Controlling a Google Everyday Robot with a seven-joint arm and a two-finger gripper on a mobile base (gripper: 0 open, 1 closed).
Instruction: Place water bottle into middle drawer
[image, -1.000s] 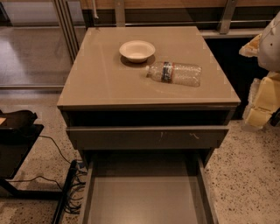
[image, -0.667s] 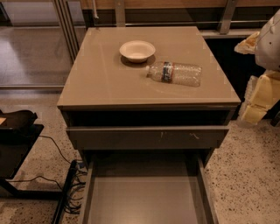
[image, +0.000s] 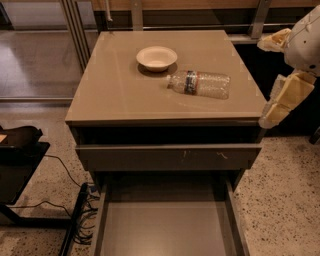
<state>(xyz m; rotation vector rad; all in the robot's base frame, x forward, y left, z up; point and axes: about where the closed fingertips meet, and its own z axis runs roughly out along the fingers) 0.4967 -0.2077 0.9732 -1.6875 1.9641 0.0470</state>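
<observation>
Gripper (image: 286, 95): just off the cabinet's (image: 120, 90) right edge, open. Water bottle (image: 200, 84): lying sideways on cabinet top, right of centre. Middle drawer (image: 165, 227): open at cabinet front. Likely light, thin-walled, crushable, prone to rolling; best gripped gently across label band.

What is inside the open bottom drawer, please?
Only a bare bottom shows in the open drawer; its back is hidden under the scratched drawer. The bottle lies on the cabinet; the gripper hangs beside it.
</observation>
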